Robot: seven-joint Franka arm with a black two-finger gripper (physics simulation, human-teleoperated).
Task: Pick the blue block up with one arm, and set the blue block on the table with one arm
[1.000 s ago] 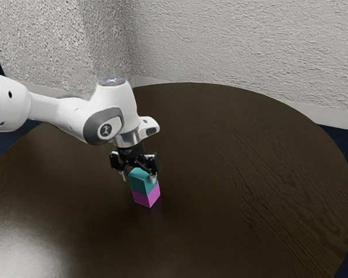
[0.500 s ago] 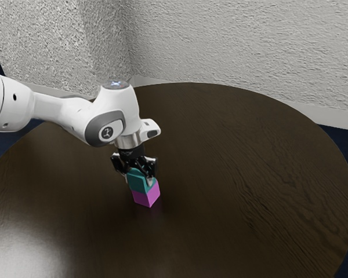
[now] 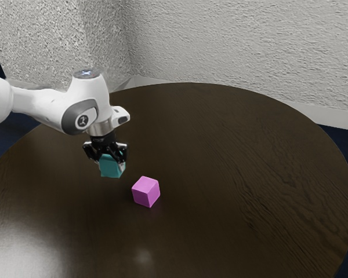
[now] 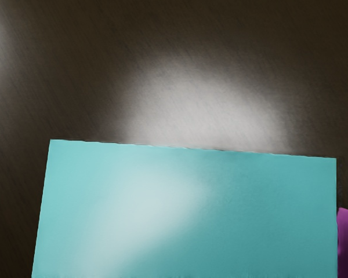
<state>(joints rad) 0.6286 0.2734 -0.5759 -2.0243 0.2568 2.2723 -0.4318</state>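
Here the gripper [image 3: 111,160] clasped the blue block [image 3: 111,168] directly beneath it, to the exterior view's left of the pink block [image 3: 145,191]; lowering straight toward the desk [image 3: 243,156] seemed the likely move.

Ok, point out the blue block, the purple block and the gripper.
Blue block [image 3: 109,168]: exterior view, side face toward the camera.
Purple block [image 3: 142,195]: exterior view, side face toward the camera.
Gripper [image 3: 111,164]: exterior view, midway between its fingertips.
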